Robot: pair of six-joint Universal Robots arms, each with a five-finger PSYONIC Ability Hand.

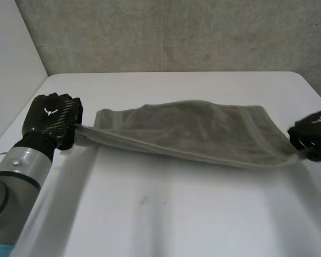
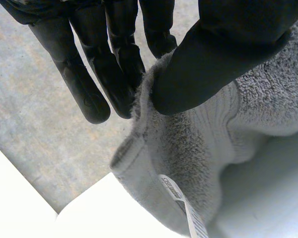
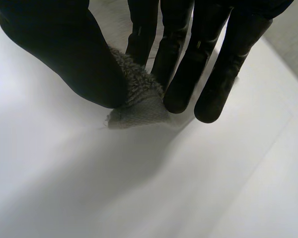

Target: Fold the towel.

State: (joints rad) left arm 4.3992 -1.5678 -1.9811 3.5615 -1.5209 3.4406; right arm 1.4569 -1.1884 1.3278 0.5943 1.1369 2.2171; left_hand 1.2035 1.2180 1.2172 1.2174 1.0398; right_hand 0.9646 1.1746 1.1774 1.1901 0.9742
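Note:
A grey towel (image 1: 192, 131) stretches across the white table (image 1: 166, 214), held up along its near edge between both hands. My left hand (image 1: 51, 119) pinches the towel's left corner (image 2: 188, 144) between thumb and fingers (image 2: 114, 74); a white label (image 2: 186, 210) hangs from that corner. My right hand (image 1: 313, 134) pinches the right corner (image 3: 136, 106) between thumb and fingers (image 3: 181, 74), well above the table top. The towel's far edge lies on the table.
A grey concrete wall (image 1: 176, 32) stands behind the table. A pale wall (image 1: 5, 64) runs along the left side. The table's right edge (image 1: 318, 91) is close to my right hand.

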